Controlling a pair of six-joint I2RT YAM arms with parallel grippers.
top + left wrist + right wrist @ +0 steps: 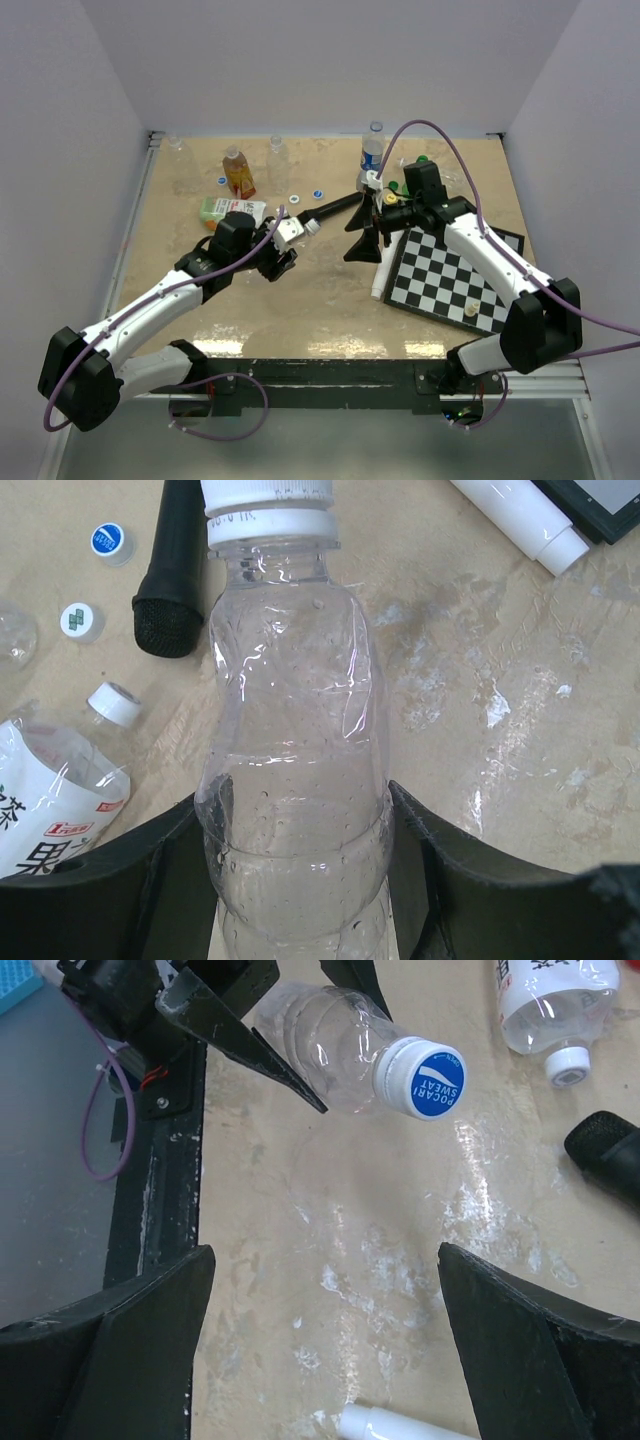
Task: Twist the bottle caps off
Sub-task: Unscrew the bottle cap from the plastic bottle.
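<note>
Fingers (140,890) of the left gripper (300,850) — clamped on the lower body of one clear bottle (295,730), held sideways over the table (330,290), left of centre. Bottle: ribbed, transparent, white collar ring. Its cap (420,1078) is on, white-sided, blue top printed POCARI SWEAT, facing the right gripper (325,1260). Right fingers (130,1340) — spread wide, gripping nothing. Other bottles, top view: amber bottle (238,172), one; blue-labelled bottle (372,152), one; labelled bottle (232,210) lying flat, one. Loose caps (318,192): several seen. Microphone (335,208), one; chessboard (455,270), one.
</note>
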